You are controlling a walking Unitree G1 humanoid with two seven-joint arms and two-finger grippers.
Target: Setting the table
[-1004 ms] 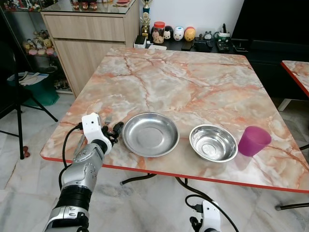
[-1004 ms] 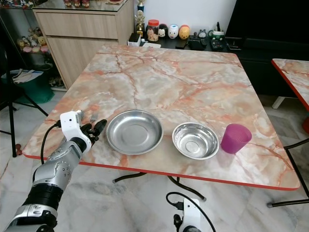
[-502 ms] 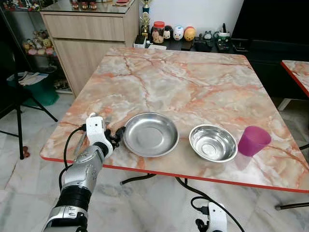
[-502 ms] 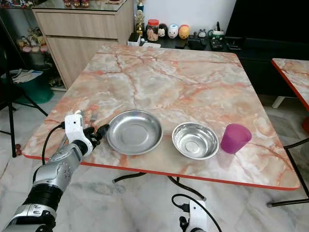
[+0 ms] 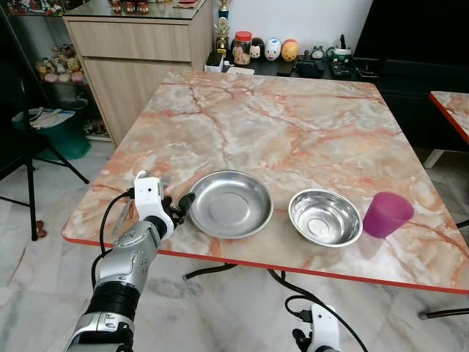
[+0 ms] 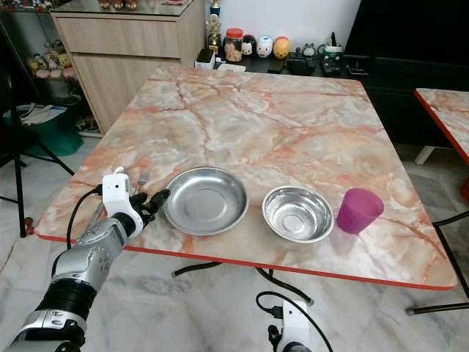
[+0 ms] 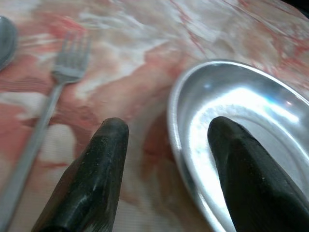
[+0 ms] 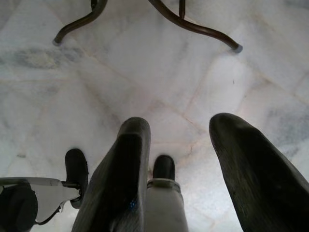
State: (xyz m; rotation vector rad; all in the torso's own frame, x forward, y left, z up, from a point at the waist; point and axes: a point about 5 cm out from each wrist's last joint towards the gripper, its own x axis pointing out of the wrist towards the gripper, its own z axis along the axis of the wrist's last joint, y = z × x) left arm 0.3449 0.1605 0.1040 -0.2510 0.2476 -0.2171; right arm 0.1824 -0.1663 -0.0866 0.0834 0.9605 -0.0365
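Steel plate (image 5: 229, 203) sits near the front edge of the marble tabletop (image 5: 278, 125), with a steel bowl (image 5: 325, 217) beside it and a purple cup (image 5: 386, 214) further to the right. Over the last second the left claw (image 5: 179, 207) has crept in toward the plate's left rim, and its fingers are now spread, one over the tabletop and one over the rim. I judge it is lining up to nudge or grip the plate into place. A fork (image 7: 46, 116) lies just left of the claw, with a spoon bowl (image 7: 6, 38) cut off at the wrist view's edge. The right claw (image 8: 178, 159) hangs open below the tabletop, over the floor. Both handles are partly hidden behind the left arm in the eye views.
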